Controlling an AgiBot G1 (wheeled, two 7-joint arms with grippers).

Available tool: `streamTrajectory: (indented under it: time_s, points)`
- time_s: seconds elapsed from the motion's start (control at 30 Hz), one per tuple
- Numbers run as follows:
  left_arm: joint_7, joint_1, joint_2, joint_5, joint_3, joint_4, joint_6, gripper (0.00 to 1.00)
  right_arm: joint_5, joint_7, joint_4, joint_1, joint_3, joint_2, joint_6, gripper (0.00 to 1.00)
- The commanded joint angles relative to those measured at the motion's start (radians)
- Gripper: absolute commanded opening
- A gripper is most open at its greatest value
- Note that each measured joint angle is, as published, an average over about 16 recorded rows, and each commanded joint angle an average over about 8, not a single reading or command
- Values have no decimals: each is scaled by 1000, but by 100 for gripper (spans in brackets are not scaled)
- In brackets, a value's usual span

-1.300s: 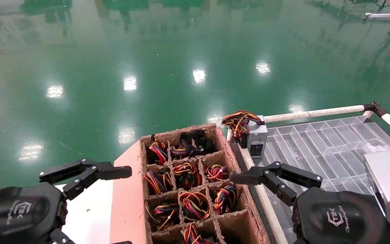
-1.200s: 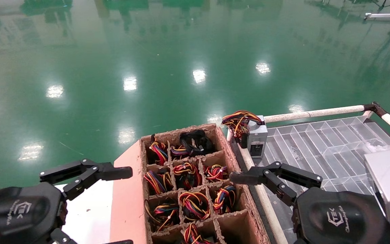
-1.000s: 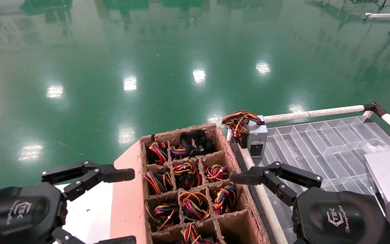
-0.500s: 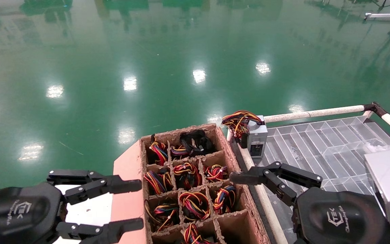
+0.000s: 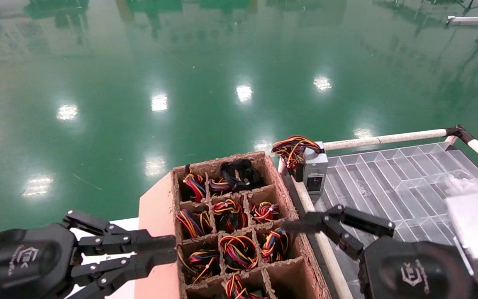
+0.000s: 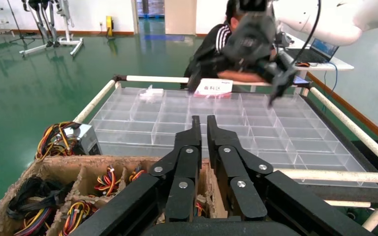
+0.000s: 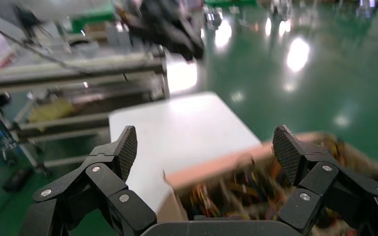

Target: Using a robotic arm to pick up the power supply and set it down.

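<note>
Power supply (image 5: 316,171) stands untouched beside the carton (image 5: 239,224); lower the spread right pincer (image 7: 204,147) squarely over it, left pincer (image 6: 200,129) pressed together.

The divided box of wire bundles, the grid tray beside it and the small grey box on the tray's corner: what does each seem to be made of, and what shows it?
Divided box: probably moulded paper pulp, matt brown, with rough, fuzzy edges.
Grid tray: likely clear plastic, glossy, since the dividers show through.
Small grey box: seemingly sheet metal, dull silver, with a black panel on one end.
</note>
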Motion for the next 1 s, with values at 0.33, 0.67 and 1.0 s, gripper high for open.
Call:
streamTrajectory:
  time_s: [0.33,0.67,1.0]
  points:
    - [0,0,0,0,0,0,0,0,-301,-26,8,121,-98,-43,65,100]
    - [0,0,0,0,0,0,0,1,-638,-61,-27,345,-249,-186,27,81]
    - [0,0,0,0,0,0,0,39,-808,-161,-117,457,-337,-327,31,0]
